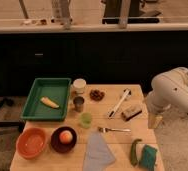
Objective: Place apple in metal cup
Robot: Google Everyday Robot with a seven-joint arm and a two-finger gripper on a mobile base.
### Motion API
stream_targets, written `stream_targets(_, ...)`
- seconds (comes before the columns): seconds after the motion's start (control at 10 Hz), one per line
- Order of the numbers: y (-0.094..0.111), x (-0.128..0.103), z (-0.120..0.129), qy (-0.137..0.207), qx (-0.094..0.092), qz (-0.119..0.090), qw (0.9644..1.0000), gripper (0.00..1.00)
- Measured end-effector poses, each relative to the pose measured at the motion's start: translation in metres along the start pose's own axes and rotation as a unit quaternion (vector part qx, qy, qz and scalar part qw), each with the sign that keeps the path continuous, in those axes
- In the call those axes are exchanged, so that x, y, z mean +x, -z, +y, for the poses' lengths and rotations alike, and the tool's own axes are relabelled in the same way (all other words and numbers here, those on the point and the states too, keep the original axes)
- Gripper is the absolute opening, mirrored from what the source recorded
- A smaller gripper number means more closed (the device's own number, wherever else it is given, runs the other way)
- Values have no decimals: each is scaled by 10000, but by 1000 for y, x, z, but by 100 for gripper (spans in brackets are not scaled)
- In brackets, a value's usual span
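A small round orange-yellow apple (65, 136) rests in a dark shallow bowl (54, 142) near the front left of a pale wooden worktop (118, 142). It is apart from the small dull grey metal cup (78, 103), which stands upright further back, just beside a green plastic tray (42, 90). The task looks barely begun: the apple has yet to be picked up, carried and dropped into the cup. The white robot arm's end effector (155, 120) hangs at the worktop's right edge, released wide, holding and touching nothing.
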Motion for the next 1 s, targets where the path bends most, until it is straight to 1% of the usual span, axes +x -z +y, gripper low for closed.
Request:
stream_targets(0.3, 1, -22, 12, 345, 10, -41, 9994, 80)
stream_targets(0.4, 1, -36, 19, 490, 5, -83, 9988, 80)
stream_targets(0.6, -2, -48, 28, 610, -44, -137, 9980, 80)
stream_targets(0.7, -5, -57, 34, 692, -128, -223, 9973, 80)
stream_targets(0.9, -9, -66, 40, 755, -258, -370, 9961, 80)
stream_targets(1.0, -12, -73, 46, 792, -366, -467, 9951, 80)
